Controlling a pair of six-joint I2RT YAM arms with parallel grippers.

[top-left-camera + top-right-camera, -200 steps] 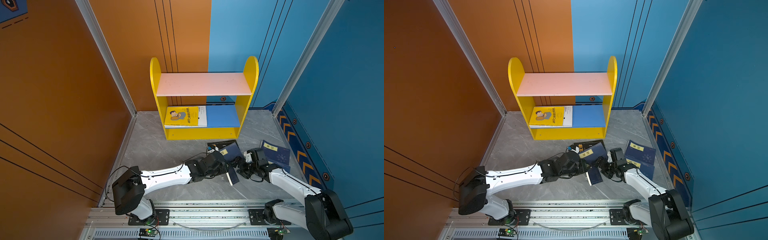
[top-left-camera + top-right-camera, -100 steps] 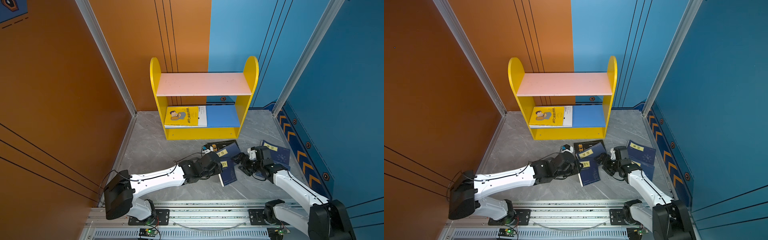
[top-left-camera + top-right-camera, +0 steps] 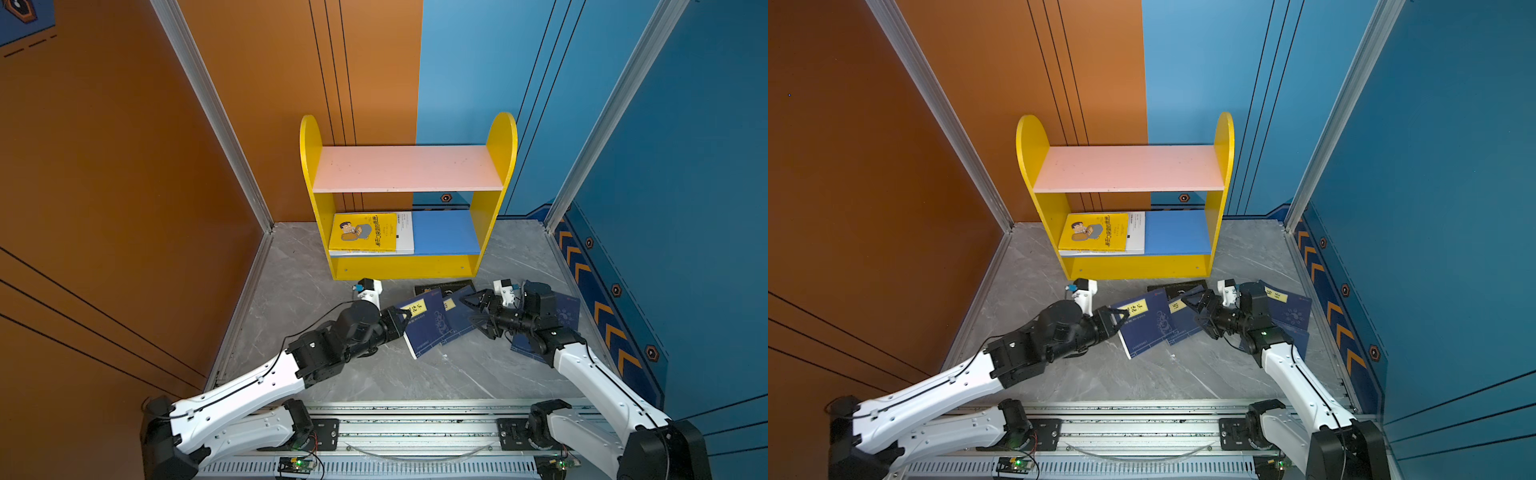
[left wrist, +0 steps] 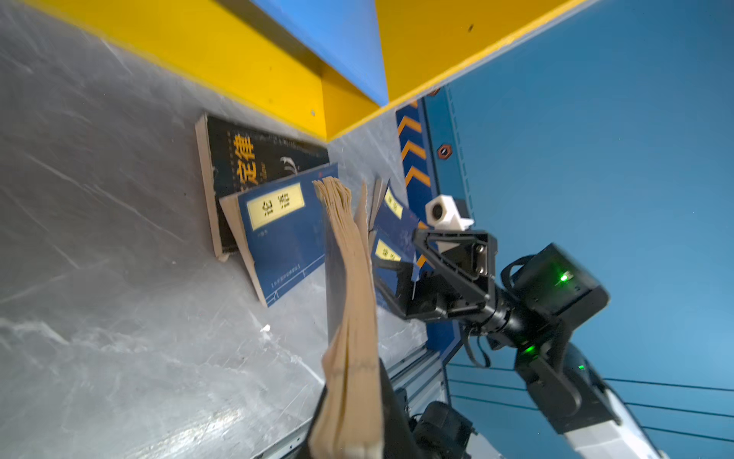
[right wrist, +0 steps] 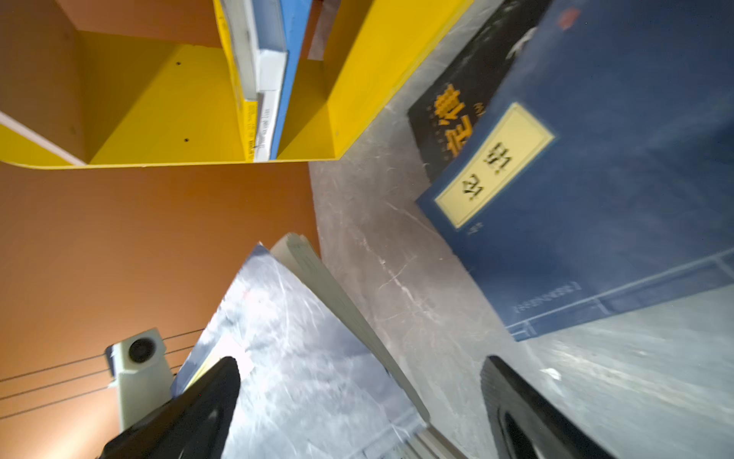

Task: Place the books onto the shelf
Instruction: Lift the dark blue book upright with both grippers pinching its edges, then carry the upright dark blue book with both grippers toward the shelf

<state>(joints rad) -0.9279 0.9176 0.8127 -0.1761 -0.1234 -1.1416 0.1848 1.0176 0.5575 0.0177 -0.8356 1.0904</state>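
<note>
In both top views the left gripper sits at lower centre of the frame, clamped tight on the left long edge of a navy book, close to the corner that carries the yellow label. The left wrist view shows that book edge-on with its pages fanning. Its long axis runs roughly up and down the frame, the top leaning a little left. The shelf stands just up-frame from it. The bare stretch of the blue lower board lies up and slightly right of the held book, beside the yellow book stacked on the white book at the board's left end. So the carry is likely a short move up-frame and rightward by the left arm, which is the nearer one and already loaded. The right gripper, right of centre, has its jaws spread wide around nothing. It hovers at the edge of a second navy book, near the black book on the floor.
</note>
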